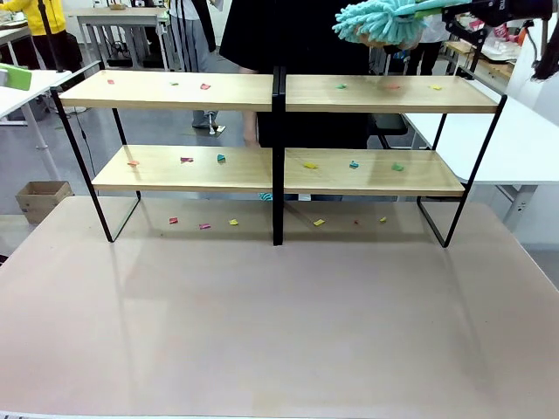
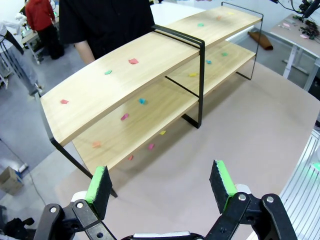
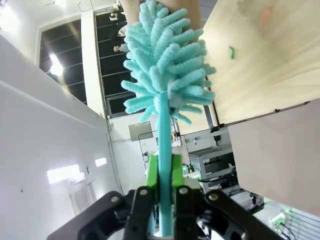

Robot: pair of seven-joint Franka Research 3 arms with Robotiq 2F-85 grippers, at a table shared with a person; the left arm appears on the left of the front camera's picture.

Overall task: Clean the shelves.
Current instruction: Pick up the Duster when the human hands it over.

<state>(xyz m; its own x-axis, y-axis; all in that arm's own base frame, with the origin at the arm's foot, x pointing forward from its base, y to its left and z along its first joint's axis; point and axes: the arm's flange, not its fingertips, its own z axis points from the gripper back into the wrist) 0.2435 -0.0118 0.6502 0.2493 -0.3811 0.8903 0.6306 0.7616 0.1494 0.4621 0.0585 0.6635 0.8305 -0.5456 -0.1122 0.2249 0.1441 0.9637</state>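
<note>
The shelves (image 1: 278,93) stand across the far half of the table, two light wooden boards on a black frame. Small coloured paper scraps (image 1: 205,86) lie on both boards and on the table under them. High above the top board's right end hangs a teal fluffy duster (image 1: 380,22), with my right gripper (image 1: 472,12) on its handle. The right wrist view shows that gripper (image 3: 164,187) shut on the duster's handle, the duster head (image 3: 165,65) beside the top board (image 3: 270,60). My left gripper (image 2: 160,187) is open, above the table and short of the shelves (image 2: 150,65).
A person in black (image 1: 297,35) stands right behind the shelves. The brownish table (image 1: 279,323) is bare in front of the rack. A white table (image 1: 524,140) stands at the right, and a cardboard box (image 1: 42,197) sits on the floor at the left.
</note>
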